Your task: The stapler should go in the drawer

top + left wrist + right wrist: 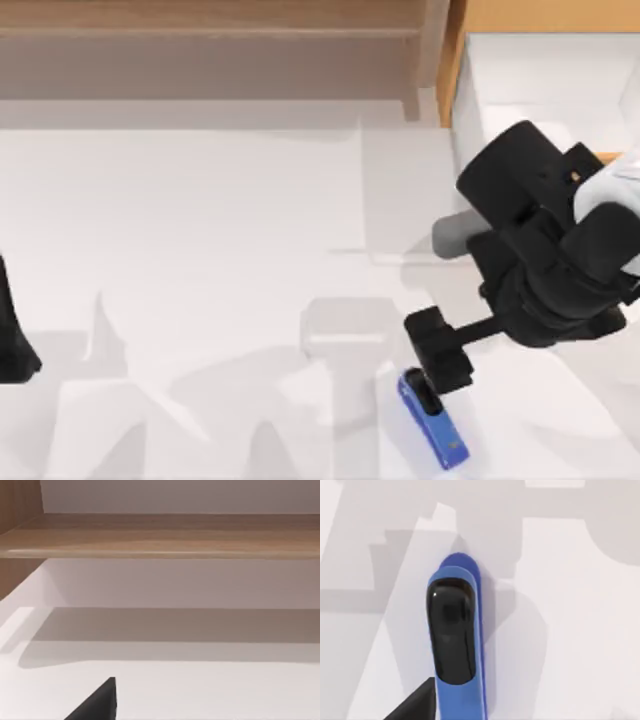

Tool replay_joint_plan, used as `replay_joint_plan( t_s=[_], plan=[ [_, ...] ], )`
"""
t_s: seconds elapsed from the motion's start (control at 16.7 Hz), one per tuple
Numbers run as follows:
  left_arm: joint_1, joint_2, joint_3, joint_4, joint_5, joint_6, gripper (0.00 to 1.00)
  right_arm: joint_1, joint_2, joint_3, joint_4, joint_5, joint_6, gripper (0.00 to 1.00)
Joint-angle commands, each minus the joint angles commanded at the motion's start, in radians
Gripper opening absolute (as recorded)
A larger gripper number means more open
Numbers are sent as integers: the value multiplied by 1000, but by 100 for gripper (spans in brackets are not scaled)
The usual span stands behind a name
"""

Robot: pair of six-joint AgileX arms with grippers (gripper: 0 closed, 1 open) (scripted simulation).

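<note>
Just beyond the stapler (436, 430)'s black end, right end effector (440, 372).

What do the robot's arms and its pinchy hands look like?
The right arm is chunky and matte black, built of rounded blocks, with a grey cylinder sticking out and a white part near the picture's right edge. A thin black bar leads to the boxy black right gripper. The left arm is a black shape at the left edge.
</note>
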Motion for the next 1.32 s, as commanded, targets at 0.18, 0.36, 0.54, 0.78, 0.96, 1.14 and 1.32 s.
replay_joint_plan(
  t_s=[0.18, 0.36, 0.54, 0.78, 0.96, 1.14, 1.32],
  plan=[
    [0, 0, 0, 0, 0, 0, 100, 83, 175, 125, -98, 0, 38, 100],
    [0, 0, 0, 0, 0, 0, 100, 132, 254, 190, -154, 0, 60, 100],
    [0, 0, 0, 0, 0, 0, 100, 137, 261, 196, -160, 0, 62, 100],
    [0, 0, 0, 0, 0, 0, 100, 135, 266, 184, -143, 0, 60, 100],
    [0, 0, 0, 0, 0, 0, 100, 136, 301, 145, -69, 0, 62, 100],
    [0, 0, 0, 0, 0, 0, 100, 138, 339, 101, 13, 0, 65, 100],
    [0, 0, 0, 0, 0, 0, 100, 139, 348, 92, 31, 0, 65, 100]
  ],
)
